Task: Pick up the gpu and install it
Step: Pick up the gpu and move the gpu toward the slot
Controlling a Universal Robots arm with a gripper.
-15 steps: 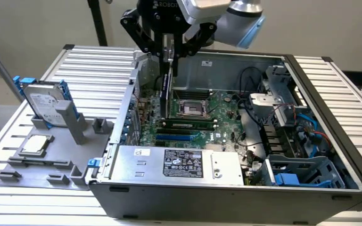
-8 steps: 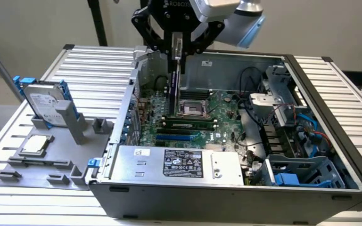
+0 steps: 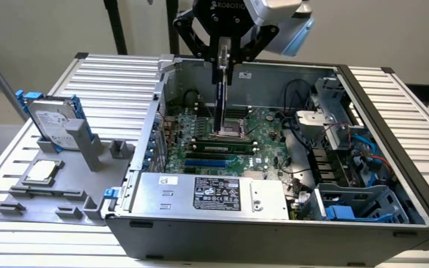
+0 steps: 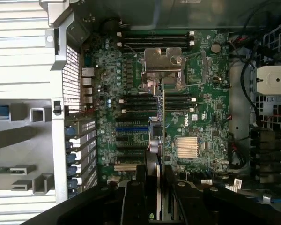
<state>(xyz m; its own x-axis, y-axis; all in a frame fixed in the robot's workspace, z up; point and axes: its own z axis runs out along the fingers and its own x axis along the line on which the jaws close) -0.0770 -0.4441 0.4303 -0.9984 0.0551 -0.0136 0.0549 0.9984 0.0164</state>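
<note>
Ribbed metal desk [image 3: 110, 78] carries an open case [image 3: 393, 111], with a plain pale wall behind it.

Your gpu [image 3: 220, 106] hangs on edge inside the case, a thin vertical strip running down from the gripper [image 3: 224, 70]. The jaws are closed on its upper end. In the exterior view its lower end reaches down near the CPU socket [image 3: 225, 131] on the board [image 3: 263, 125], but you cannot tell from here whether it touches. In the wrist view the gpu [image 4: 162, 108] shows as a narrow line over the board [image 4: 201, 117], running from the gripper [image 4: 158, 187] towards the socket [image 4: 161, 65]. The long slots, one of them blue [image 4: 131, 127], lie just beside that line and not under it.

By my reading, the pick-up is done and you are in the install step, with the card carried over the board and not seated. Seating calls for the card's connector edge to sit square over one slot and its bracket end to face the case's rear openings [image 4: 79, 140]. Expect little slack here; a tilted card would catch on the slot lips.

Near the front of the case sits the power supply [image 3: 214, 192]. On the exterior view's left, well apart from the gpu, a grey holder [image 3: 51, 198] keeps a drive [image 3: 51, 120] upright and a chip [image 3: 42, 170] lying flat.
</note>
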